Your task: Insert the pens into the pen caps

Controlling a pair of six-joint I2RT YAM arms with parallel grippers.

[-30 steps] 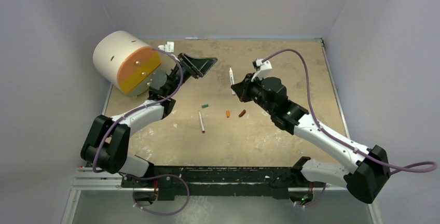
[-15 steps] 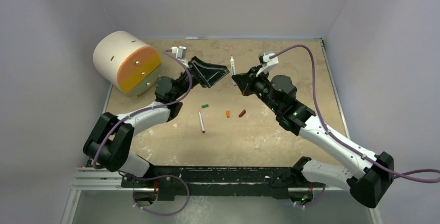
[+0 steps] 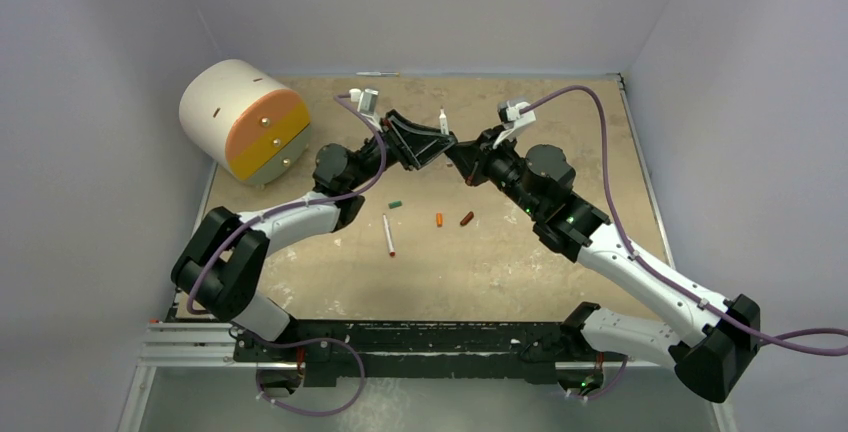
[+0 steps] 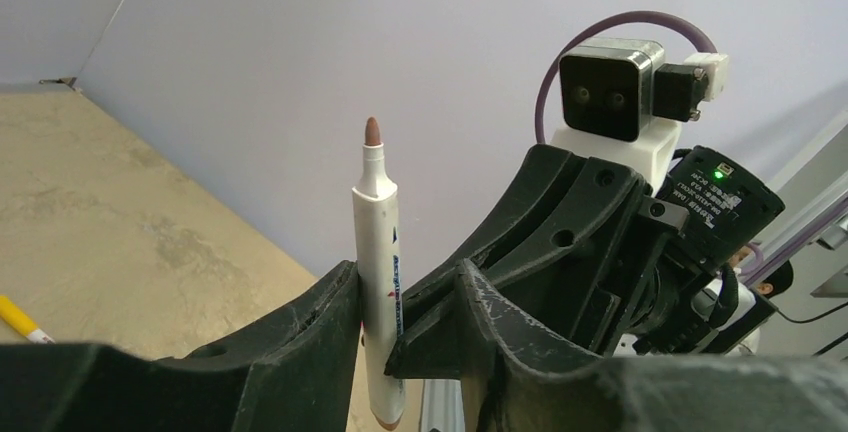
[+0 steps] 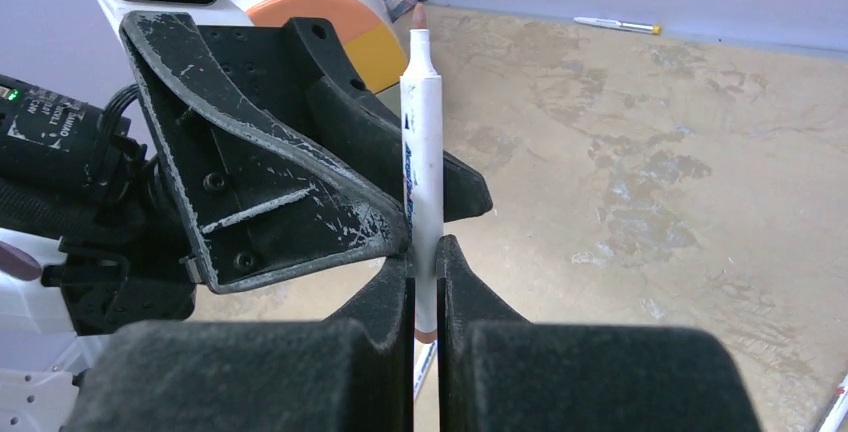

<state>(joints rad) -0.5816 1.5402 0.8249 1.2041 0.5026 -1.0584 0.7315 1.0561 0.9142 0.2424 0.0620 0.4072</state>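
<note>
Swinging over from the cream-and-orange drum (image 3: 240,117), the left claw (image 3: 440,140) has met the right claw (image 3: 455,155) above the desk (image 3: 570,122). The right claw is clamped on the brown-tipped pen (image 5: 424,152), holding it upright with the tip up. The left claw's jaws stand apart, straddling that barrel, one finger (image 4: 335,297) touching it. A green cap (image 3: 395,204), orange cap (image 3: 439,219), dark red cap (image 3: 467,218) and red-ended pen (image 3: 388,235) lie on the desk nearer the arms.

The left arm (image 3: 290,217) and right arm (image 3: 640,272) have white links, black joints and a looping purple cable (image 3: 572,89) each. Black pincer fingers (image 5: 280,202) are scuffed, with screws. White-cased cameras (image 4: 610,102) top the wrists.
</note>
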